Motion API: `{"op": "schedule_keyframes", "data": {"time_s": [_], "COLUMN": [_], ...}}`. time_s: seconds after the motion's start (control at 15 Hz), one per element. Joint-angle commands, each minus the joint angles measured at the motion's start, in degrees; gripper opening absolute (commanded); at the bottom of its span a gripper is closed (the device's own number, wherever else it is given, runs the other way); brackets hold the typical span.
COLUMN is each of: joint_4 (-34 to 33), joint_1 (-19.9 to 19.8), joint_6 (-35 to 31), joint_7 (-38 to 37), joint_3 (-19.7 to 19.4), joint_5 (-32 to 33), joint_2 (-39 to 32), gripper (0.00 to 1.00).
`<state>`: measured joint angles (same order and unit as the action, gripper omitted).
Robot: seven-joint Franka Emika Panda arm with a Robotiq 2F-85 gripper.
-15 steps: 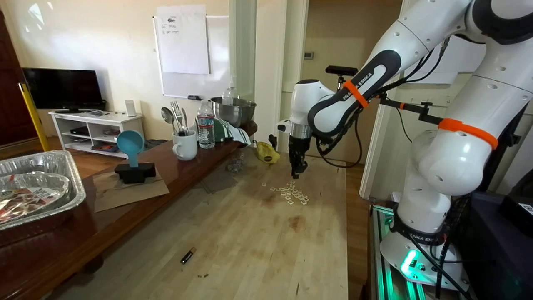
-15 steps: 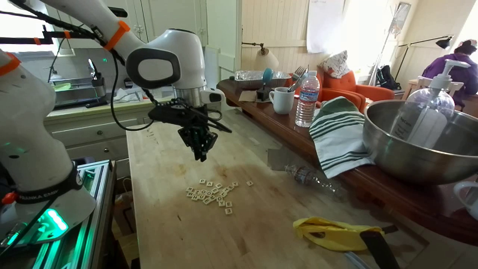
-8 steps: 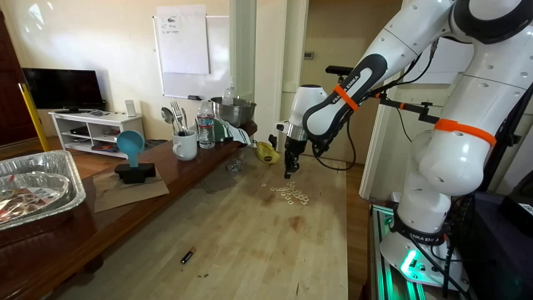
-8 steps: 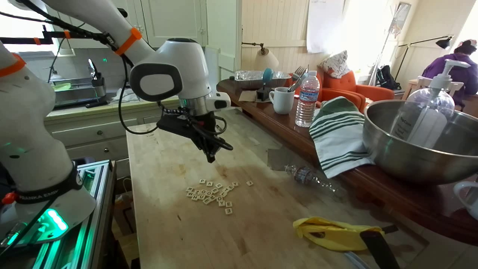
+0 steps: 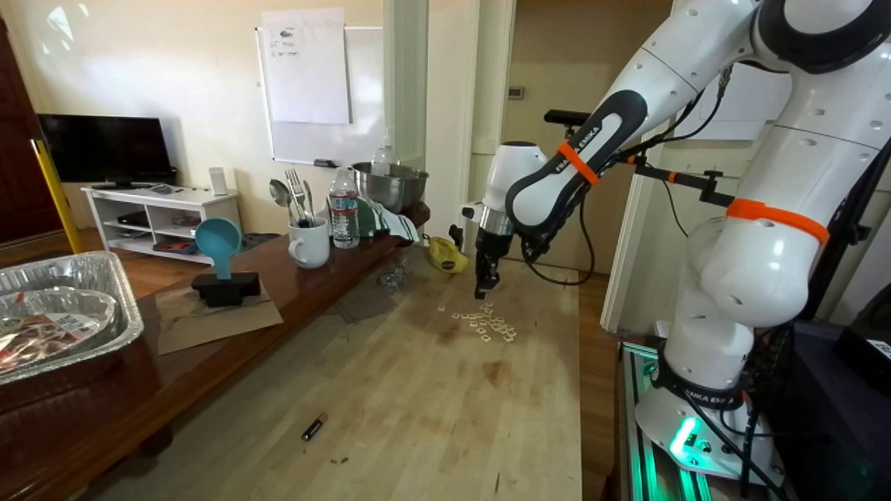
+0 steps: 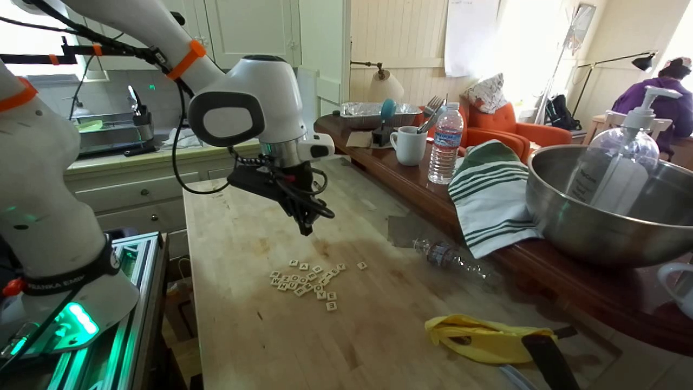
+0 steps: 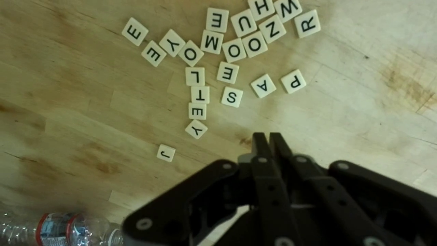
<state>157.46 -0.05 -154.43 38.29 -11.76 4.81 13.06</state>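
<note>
Here's the gripper [image 7: 267, 135], poised above the worktop [image 6: 281, 352] and clenched: its two fingers [image 7: 260, 147] side by side, only a sliver between the tips, gripping nothing. Down below and ahead of those tips in the wrist view, there they are, the letter tiles [image 7: 227, 72], face up on the wood, and we count twenty-two! Five E's, three O's, two Y's, twelve others. Out in front of the fingers, three in an uneven row: the S tile [image 7: 232, 96], the A tile [image 7: 263, 85], the P tile [image 7: 293, 81]. And over to the left of the tips, one loner, the J tile [image 7: 166, 152], apart from the pack.

Further left, back alongside the gripper, one clear bottle [image 7: 56, 229] lies on its side. Over to an exterior view: one yellow bag [image 6: 482, 338], right of the gripper and nearer the camera. In an exterior view, too, one battery [image 5: 314, 426], well off to the gripper's left and closer to the lens. And up on the brown counter [image 6: 612, 298], right of the gripper, what a line-up: two mugs [image 6: 410, 146], one stuffed with cutlery [image 6: 429, 122], one cut by the frame edge; one upright water bottle [image 6: 445, 143]; one striped towel [image 6: 490, 192]; one steel bowl [image 6: 601, 238] with one pump bottle [image 6: 620, 168] inside it.
</note>
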Motion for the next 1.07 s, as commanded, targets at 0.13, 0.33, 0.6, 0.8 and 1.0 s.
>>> {"op": "schedule_keyframes", "data": {"time_s": [0.13,0.33,0.6,0.8,1.0], "joint_4": [-0.01,-0.15,-0.01,0.02,0.0], "joint_1": [-0.5,-0.57,0.76,0.83,0.7], "joint_6": [0.19,0.05,0.28,-1.2,0.16], "joint_7": [-0.01,-1.18,-3.75,-7.71,-8.62], "joint_3": [0.66,1.09,2.25,3.91,4.17], "joint_5": [-0.13,0.01,-2.0,-1.55,-0.78], "joint_2": [0.11,-0.36,-0.61,-1.36,-0.44], "gripper": [0.26,0.51,0.8,0.99,1.0]}}
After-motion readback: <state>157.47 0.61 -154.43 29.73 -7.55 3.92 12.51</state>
